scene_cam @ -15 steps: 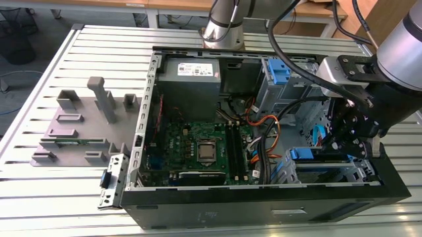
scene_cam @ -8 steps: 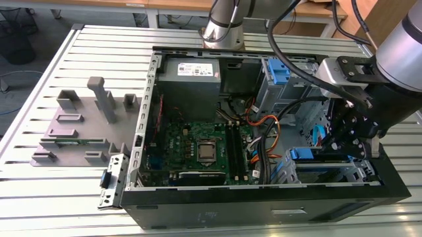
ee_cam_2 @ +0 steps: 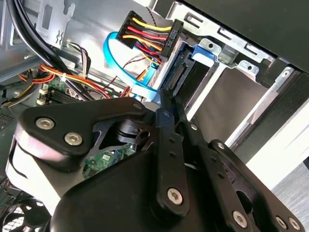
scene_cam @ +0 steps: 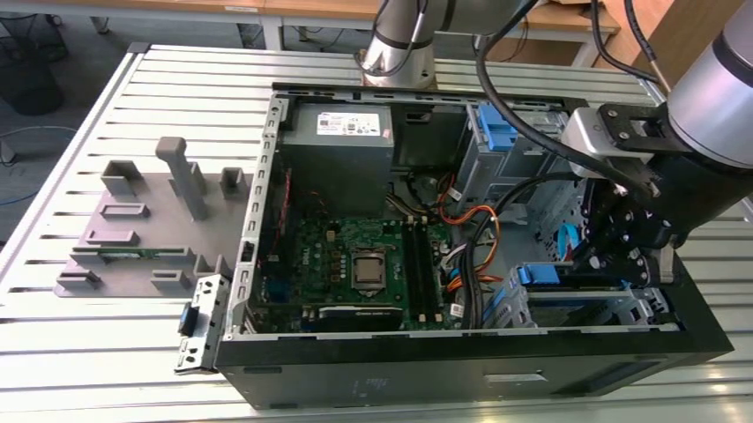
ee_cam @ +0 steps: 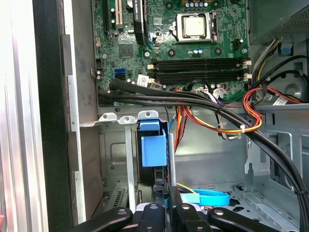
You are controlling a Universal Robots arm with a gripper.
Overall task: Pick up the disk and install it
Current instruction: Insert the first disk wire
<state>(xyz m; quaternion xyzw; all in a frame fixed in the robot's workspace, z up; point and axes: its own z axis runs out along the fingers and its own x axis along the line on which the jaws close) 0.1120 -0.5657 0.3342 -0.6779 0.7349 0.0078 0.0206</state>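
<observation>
The disk (scene_cam: 544,275) stands on edge in the metal drive cage (scene_cam: 588,310) at the front corner of the open computer case, on the exterior view's right. Its blue plastic carrier (ee_cam: 153,150) shows in the first wrist view, between the cage rails. In the second wrist view the disk's connector end (ee_cam_2: 179,73) lies just past my fingertips. My gripper (scene_cam: 585,280) reaches down into that corner. Its black fingers (ee_cam_2: 161,145) come together to a narrow tip on the disk's edge, so the gripper (ee_cam_2: 165,99) is shut on it. The gripper's (ee_cam: 163,193) linkages hide the disk's near end.
A grey power supply box (scene_cam: 341,132) and a narrow upright blue bracket (scene_cam: 499,132) sit at the back of the case. The motherboard (scene_cam: 365,264) covers the floor. Orange and black cables (scene_cam: 471,229), a blue cable (ee_cam_2: 120,63) and a wired connector (ee_cam_2: 149,34) crowd the cage. A grey fixture plate (scene_cam: 141,229) lies outside.
</observation>
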